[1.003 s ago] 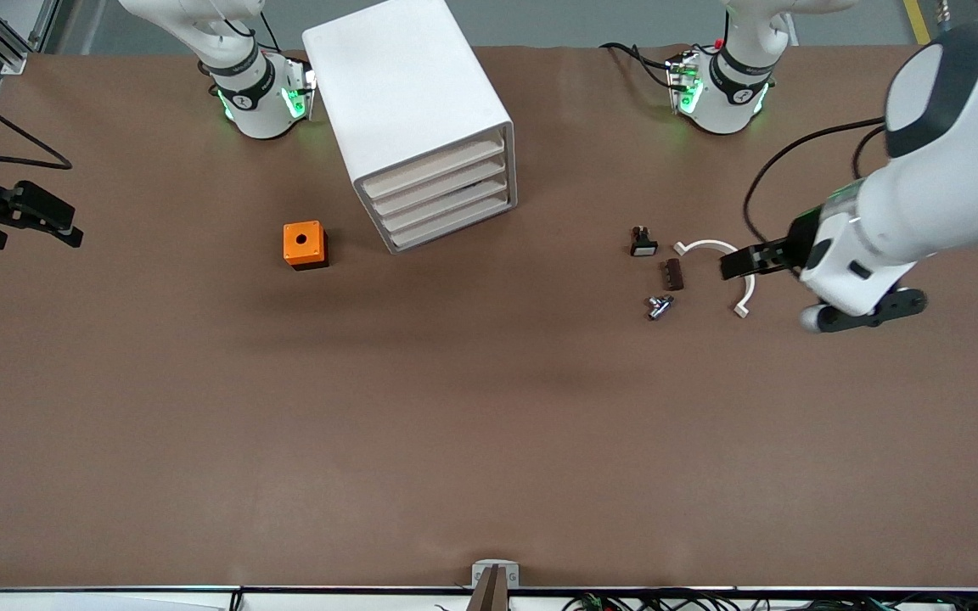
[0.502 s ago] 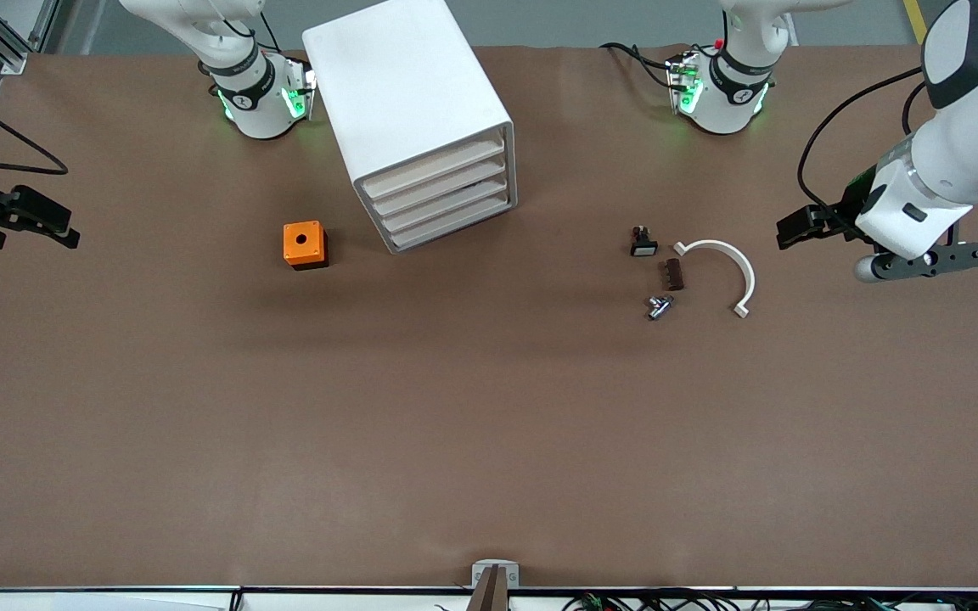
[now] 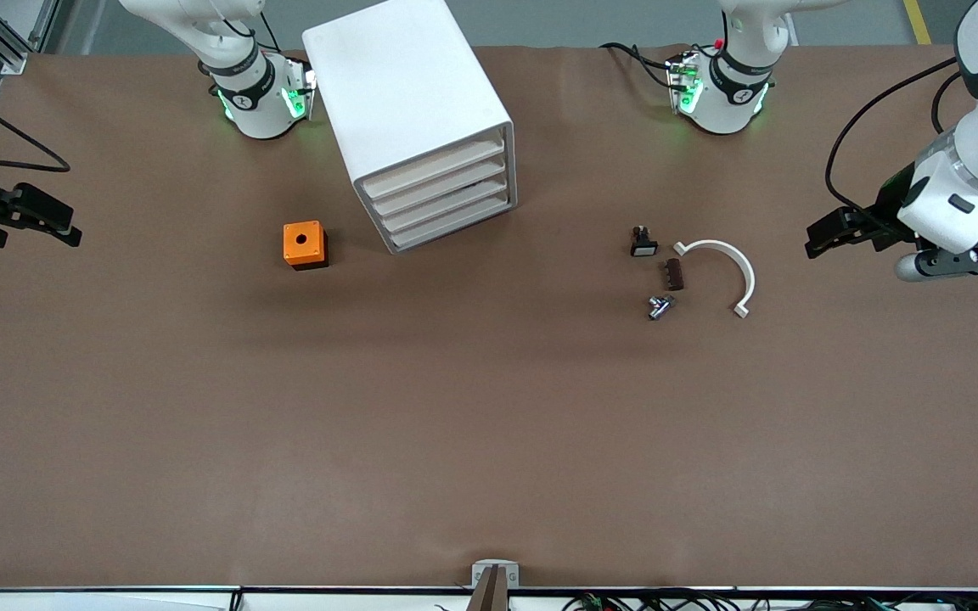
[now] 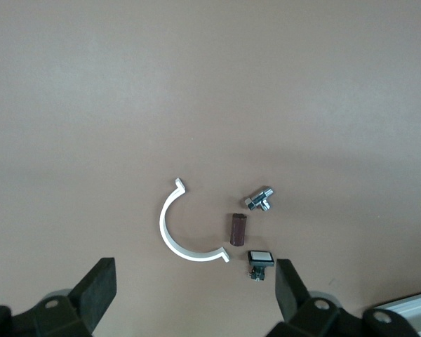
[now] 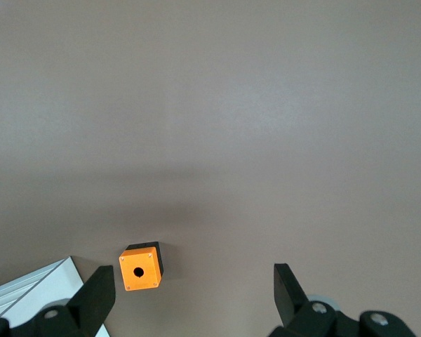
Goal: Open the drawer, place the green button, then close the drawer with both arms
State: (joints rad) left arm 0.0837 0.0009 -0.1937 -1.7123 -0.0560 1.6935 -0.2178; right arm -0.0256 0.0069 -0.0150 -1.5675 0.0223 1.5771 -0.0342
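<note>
The white drawer cabinet [image 3: 408, 102] stands near the right arm's base with its stacked drawers [image 3: 441, 195] all shut. The tiny button [image 3: 659, 306] lies on the table and looks silvery with a bluish body; it also shows in the left wrist view [image 4: 260, 200]. My left gripper [image 3: 824, 238] is open and empty, up over the table toward the left arm's end, apart from the button; the left wrist view [image 4: 194, 289] shows it too. My right gripper [image 3: 41, 222] is open and empty at the right arm's end; the right wrist view [image 5: 194, 289] also shows it.
An orange box with a hole [image 3: 305, 244] sits beside the cabinet, also in the right wrist view [image 5: 140, 267]. A black switch with white face [image 3: 643, 243], a brown block [image 3: 673, 274] and a white curved clip [image 3: 722, 263] lie by the button.
My left gripper has drawn back from over the white clip toward the left arm's end of the table. The right gripper has barely moved.
</note>
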